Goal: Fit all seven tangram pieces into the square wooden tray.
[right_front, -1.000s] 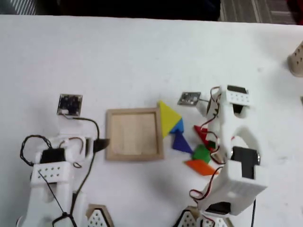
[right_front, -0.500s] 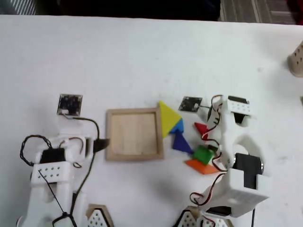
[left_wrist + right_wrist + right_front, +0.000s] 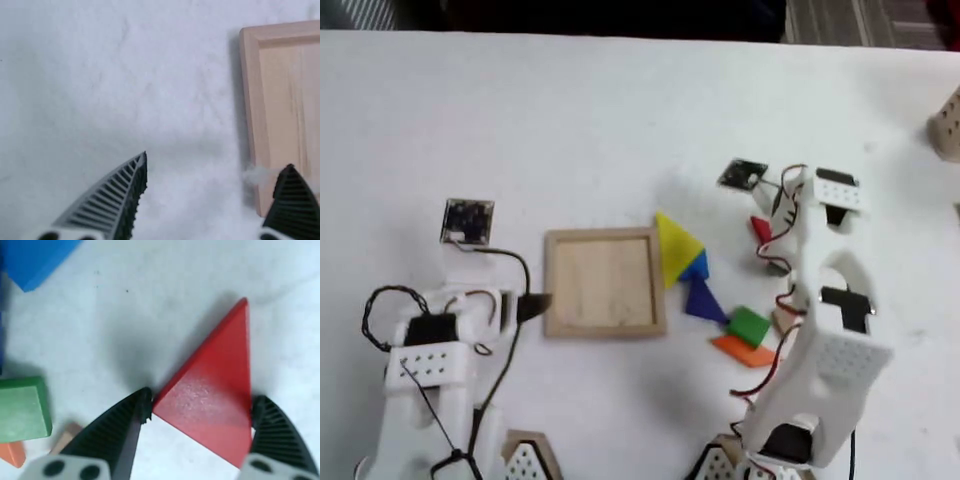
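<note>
Right gripper (image 3: pixel 200 403) clamps the red triangle (image 3: pixel 212 390) over the bench (image 3: pixel 570 120), well apart from the empty square wooden tray (image 3: pixel 604 237). Left gripper (image 3: pixel 216 162) hangs at the tray's edge, fingers apart. A level carry into a tray corner looks wisest.

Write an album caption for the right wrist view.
Right gripper clasps a red triangle; green piece and blue piece lie nearby on the white table.

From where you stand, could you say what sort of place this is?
Probably a robotics test bench: two white arms at a table, a square wooden tray, a red triangular piece in the right gripper.
</note>
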Controlling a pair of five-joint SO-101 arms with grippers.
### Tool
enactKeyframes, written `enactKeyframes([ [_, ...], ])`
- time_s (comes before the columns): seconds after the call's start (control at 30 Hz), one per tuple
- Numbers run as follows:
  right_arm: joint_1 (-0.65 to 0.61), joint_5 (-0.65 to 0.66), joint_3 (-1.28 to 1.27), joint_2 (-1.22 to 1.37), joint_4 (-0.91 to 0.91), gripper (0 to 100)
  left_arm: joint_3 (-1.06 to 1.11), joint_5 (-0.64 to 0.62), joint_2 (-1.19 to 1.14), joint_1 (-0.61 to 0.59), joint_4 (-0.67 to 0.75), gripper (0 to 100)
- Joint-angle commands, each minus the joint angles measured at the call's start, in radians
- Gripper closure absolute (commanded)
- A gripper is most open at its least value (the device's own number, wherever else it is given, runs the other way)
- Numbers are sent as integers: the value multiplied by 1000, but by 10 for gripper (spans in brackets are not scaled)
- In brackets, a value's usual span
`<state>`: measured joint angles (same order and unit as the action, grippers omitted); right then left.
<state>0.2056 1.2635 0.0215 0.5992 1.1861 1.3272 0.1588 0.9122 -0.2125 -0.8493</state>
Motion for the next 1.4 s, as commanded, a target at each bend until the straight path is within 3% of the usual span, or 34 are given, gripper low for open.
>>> enactKeyframes([
  [0.0,51,-11,158,105,10,684,-28,12,1,-2,21,611],
  [0.1,64,-6,206,159,13,744,-28,12,2,-2,21,611],
  [0.3,96,-14,295,226,12,987,-26,8,4,18,21,611],
  [0.43,107,-18,347,231,12,974,-26,6,4,18,21,612],
  [0.7,104,-282,465,193,28,981,-26,6,4,16,21,612],
  [0.9,102,-302,529,153,153,978,-26,9,4,16,21,612],
  [1.0,108,-295,585,124,254,945,-26,12,4,16,21,612],
  [1.1,140,-278,649,90,363,794,-26,14,4,16,21,612],
  [1.2,168,-97,671,68,443,680,-26,14,4,16,21,612],
  [1.37,231,5,663,67,476,714,-26,15,4,16,37,612],
])
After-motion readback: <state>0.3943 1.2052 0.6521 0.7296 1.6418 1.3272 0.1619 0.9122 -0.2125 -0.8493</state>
